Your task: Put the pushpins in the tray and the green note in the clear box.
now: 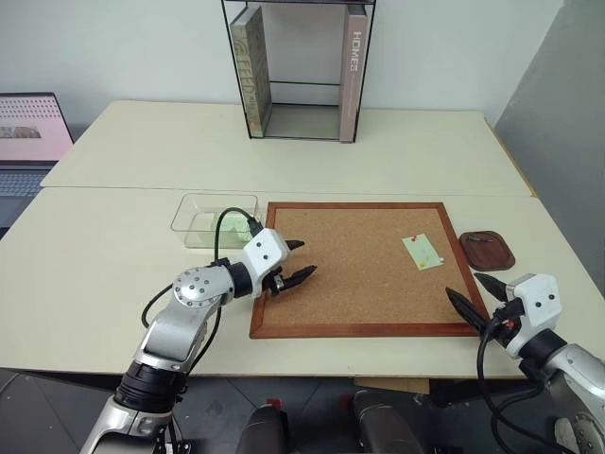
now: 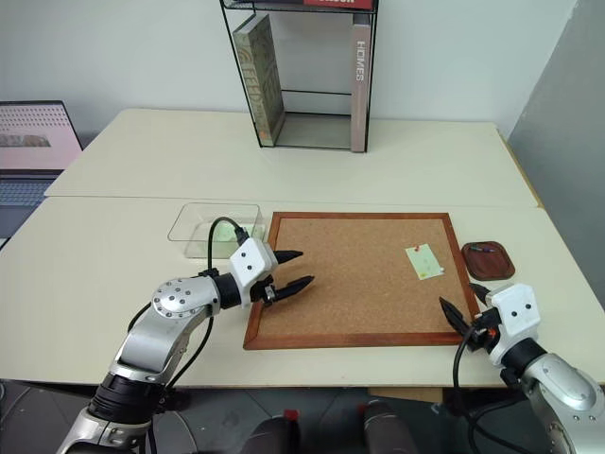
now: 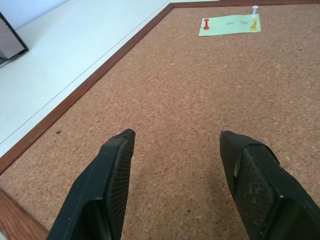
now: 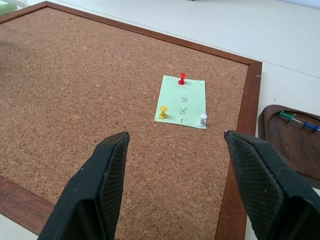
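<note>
I count three pushpins (red, yellow, white) fixing one green note to the cork board; two more lie in the tray. One clear box sits beside the board on the cream table. Left gripper and right gripper: both spread, empty.

Tray: cut off by the right edge of the right wrist view. Marks on the green note: too small to read. Open shelf: top cropped by the upper frame edge in the head view. Laptop at far left: partly out of frame. Clear box: near right corner hidden behind the left arm's cable.
</note>
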Controlling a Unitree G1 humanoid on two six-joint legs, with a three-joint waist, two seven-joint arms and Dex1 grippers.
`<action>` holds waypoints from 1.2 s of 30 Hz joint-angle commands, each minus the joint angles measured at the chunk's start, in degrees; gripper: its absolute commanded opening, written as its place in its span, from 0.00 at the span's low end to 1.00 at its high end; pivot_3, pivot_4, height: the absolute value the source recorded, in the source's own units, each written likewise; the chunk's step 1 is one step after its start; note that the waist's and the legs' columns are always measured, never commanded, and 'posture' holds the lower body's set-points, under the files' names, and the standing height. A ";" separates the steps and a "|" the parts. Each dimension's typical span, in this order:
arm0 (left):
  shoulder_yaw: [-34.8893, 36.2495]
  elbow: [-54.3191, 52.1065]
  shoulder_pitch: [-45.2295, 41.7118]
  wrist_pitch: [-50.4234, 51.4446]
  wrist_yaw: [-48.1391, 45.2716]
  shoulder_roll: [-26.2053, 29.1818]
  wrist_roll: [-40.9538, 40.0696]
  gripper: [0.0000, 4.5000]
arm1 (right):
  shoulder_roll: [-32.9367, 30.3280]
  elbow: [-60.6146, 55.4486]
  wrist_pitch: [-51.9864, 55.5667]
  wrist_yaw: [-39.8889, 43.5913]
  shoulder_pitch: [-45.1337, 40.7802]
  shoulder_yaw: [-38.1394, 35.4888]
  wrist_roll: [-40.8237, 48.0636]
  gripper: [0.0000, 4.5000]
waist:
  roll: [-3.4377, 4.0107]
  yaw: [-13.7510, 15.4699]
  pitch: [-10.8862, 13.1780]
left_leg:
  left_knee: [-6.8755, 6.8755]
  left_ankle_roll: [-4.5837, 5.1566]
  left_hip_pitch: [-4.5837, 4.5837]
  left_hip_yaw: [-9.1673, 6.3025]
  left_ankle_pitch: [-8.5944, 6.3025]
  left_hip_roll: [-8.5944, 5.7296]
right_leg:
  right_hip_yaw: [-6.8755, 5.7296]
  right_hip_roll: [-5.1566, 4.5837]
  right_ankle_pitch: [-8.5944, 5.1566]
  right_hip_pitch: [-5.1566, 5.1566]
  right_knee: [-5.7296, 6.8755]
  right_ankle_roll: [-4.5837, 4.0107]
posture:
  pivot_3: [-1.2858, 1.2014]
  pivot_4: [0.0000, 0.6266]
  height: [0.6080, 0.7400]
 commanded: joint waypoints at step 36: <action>-6.98 4.45 -11.67 6.72 2.18 -14.09 -2.22 0.48 | 0.84 -5.97 1.45 -2.98 -0.42 1.18 0.22 0.71 | 0.00 0.01 0.00 | 0.01 0.00 0.01 -0.05 0.00 -0.05 | 0.01 0.01 0.02 0.07 -0.02 0.03 | 0.52 0.24 1.00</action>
